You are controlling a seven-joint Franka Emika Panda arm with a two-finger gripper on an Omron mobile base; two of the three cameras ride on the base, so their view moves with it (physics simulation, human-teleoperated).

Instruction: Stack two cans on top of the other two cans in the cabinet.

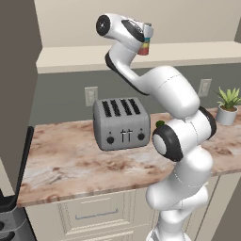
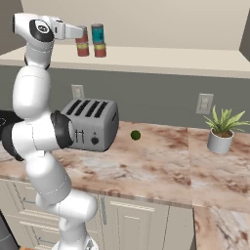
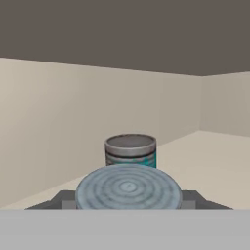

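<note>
My gripper [image 2: 80,33] reaches level into the cabinet [image 2: 161,58] and is shut on a red can [image 2: 83,38]. That can stands over another red can with a yellow-green band [image 2: 82,50]; whether the two touch I cannot tell. Right beside them the teal-blue can [image 2: 97,33] sits on top of a second red can [image 2: 100,50]. In the hand view the held can's grey ringed top [image 3: 128,188] lies between my fingertips [image 3: 63,200], and the teal-blue can [image 3: 132,155] stands just behind it. From the left base, the gripper [image 1: 147,33] and the can [image 1: 144,47] show above the shelf board [image 1: 84,56].
A grey four-slot toaster [image 2: 90,124] stands on the marble counter [image 2: 161,166] below the shelf, with a small green fruit [image 2: 135,135] to its right. A potted plant [image 2: 222,129] stands at the far right. The cabinet's side wall [image 3: 224,102] rises to the right of the cans.
</note>
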